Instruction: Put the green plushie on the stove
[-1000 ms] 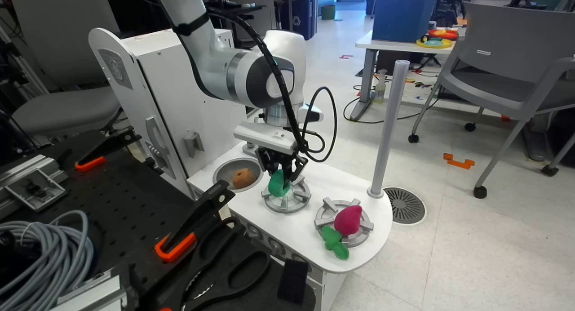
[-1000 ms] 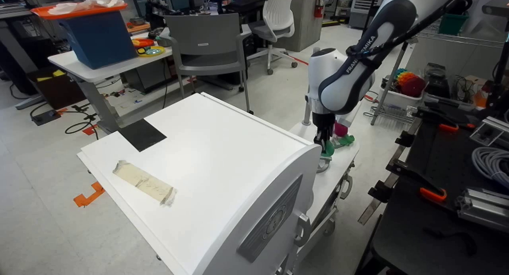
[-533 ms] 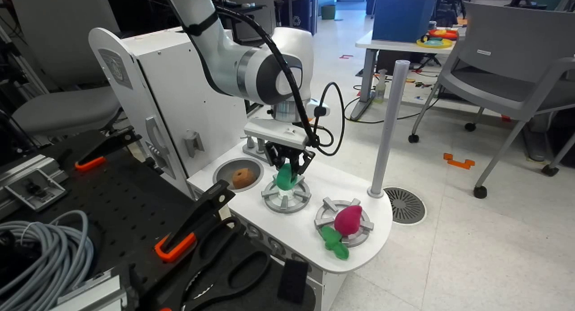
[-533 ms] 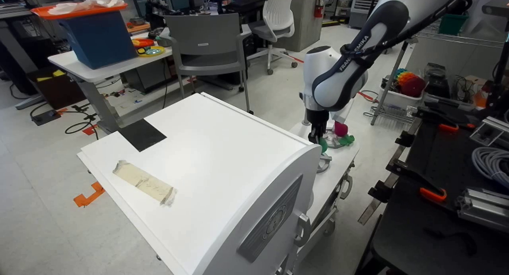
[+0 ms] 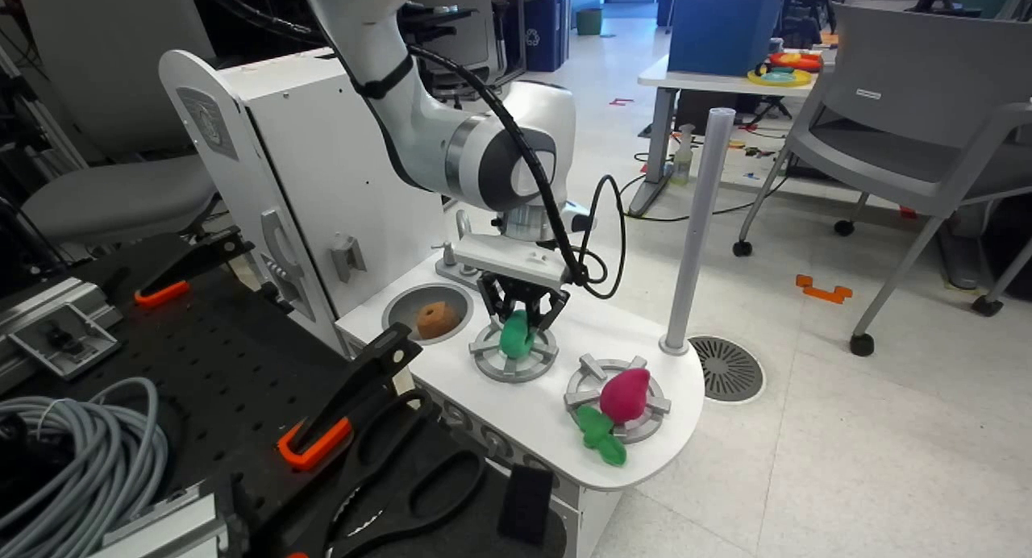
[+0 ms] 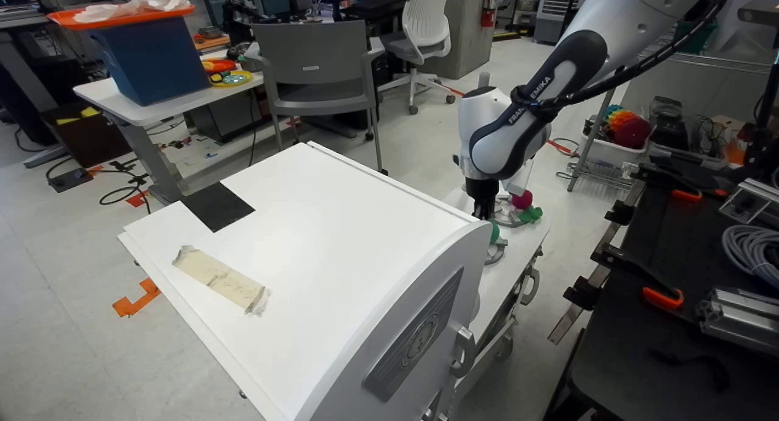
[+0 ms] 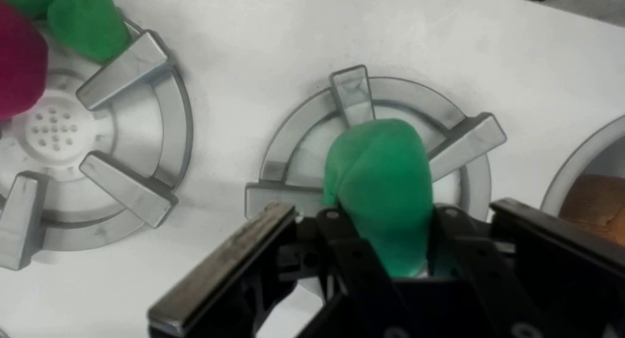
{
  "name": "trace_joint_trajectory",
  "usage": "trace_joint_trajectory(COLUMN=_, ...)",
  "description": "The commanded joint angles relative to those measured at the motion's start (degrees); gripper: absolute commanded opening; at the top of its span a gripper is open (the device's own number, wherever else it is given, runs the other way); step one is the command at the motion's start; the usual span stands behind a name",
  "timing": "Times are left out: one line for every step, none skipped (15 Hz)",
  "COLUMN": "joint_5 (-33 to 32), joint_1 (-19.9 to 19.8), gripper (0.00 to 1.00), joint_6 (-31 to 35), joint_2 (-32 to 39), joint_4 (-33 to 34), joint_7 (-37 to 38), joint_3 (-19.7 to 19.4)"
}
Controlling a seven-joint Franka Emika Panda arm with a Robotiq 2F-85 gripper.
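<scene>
Since the frame half a second ago, the tool (image 7: 390, 213) and the green plushie (image 7: 385, 174) have come down together over the stove burner (image 7: 415, 91); against the earliest frame they have also shifted closer to its middle. The magenta plush (image 5: 625, 395) and the green leafy piece (image 5: 599, 435) touching it lie where they did, on the neighbouring burner (image 7: 175, 128) to one side of the stove burner; whether those two are one toy is unclear.

The tool is clenched on the plushie, its fingers (image 7: 456, 230) pressed to opposite flanks, with a rounded end jutting past them. That hold probably keeps the soft body from swinging and leaves the free end to meet the prongs (image 7: 471, 140) first. Pointing downward, the tool should be able to set it straight down and spread without dragging it.

In an exterior view the plushie appears over the middle of the stove burner; whether it rests on the prongs I cannot tell, and where the cabinet (image 6: 328, 275) stands in front, part of it is hidden. This spot seems chosen because the neighbouring burner is taken, while just beside the stove burner on its other side lies the sink (image 5: 401, 308), a brown block (image 5: 436, 320) in it, recessed into the table (image 5: 544, 409). A soft plushie may tip between the prongs when let go, so I judge that a little more lowering, then release, would finish the task.
</scene>
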Motion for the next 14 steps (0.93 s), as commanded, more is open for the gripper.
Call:
trace_joint_trajectory(joint_5=-0.70, joint_1=-1.24, gripper=0.26, joint_6=-3.22, joint_2=3.23, joint_4=5.01, joint_7=-2.74, joint_3=1.72)
trace_joint_trajectory(joint_5=-0.66, joint_1=-1.26, gripper=0.51, joint_6=-3.88, joint_2=3.53, joint_4=5.58, joint_7=-2.90, joint_3=1.59)
trace_joint_trajectory(joint_5=-0.87, joint_1=-0.91, gripper=0.51, joint_6=-4.81, joint_2=3.79, joint_4=6.11, joint_7=-2.52, joint_3=0.98)
trace_joint_trajectory(joint_5=-1.06, joint_1=-0.61, gripper=0.55, joint_6=-5.75, joint_2=3.92, joint_4=6.41, joint_7=-1.97, joint_3=0.37)
trace_joint_trajectory(joint_5=-1.17, joint_1=-0.58, gripper=0.63, joint_6=-6.32, joint_2=3.85, joint_4=6.42, joint_7=-1.80, joint_3=0.07)
trace_joint_trajectory(joint_5=-1.16, joint_1=-0.64, gripper=0.69, joint_6=-6.69, joint_2=3.80, joint_4=6.41, joint_7=-1.64, joint_3=-0.11)
trace_joint_trajectory(joint_5=-1.06, joint_1=-0.83, gripper=0.78, joint_6=-7.45, joint_2=3.52, joint_4=6.07, joint_7=-1.49, joint_3=-0.27)
trace_joint_trajectory(joint_5=-0.97, joint_1=-0.94, gripper=0.84, joint_6=-8.40, joint_2=3.15, joint_4=5.51, joint_7=-1.14, joint_3=-0.53)
trace_joint_trajectory(joint_5=-1.00, joint_1=-0.82, gripper=0.92, joint_6=-9.41, joint_2=2.97, joint_4=5.19, joint_7=-0.50, joint_3=-1.02)
trace_joint_trajectory(joint_5=-1.16, joint_1=-0.82, gripper=0.98, joint_6=-10.35, joint_2=2.47, joint_4=4.43, joint_7=-0.29, joint_3=-1.46)
trace_joint_trajectory(joint_5=-1.23, joint_1=-0.89, gripper=1.00, joint_6=-11.11, joint_2=2.10, joint_4=3.85, joint_7=-0.26, joint_3=-1.73)
trace_joint_trajectory(joint_5=-1.32, joint_1=-0.95, gripper=1.00, joint_6=-11.82, joint_2=1.32, joint_4=2.77, joint_7=-0.29, joint_3=-1.96)
trace_joint_trajectory(joint_5=-0.59, joint_1=-0.51, gripper=1.00, joint_6=-12.18, joint_2=0.28, joint_4=1.27, joint_7=-0.69, joint_3=-2.62)
trace_joint_trajectory(joint_5=-0.66, joint_1=-0.35, gripper=1.00, joint_6=-12.53, joint_2=-0.39, joint_4=0.29, joint_7=-0.56, joint_3=-2.95)
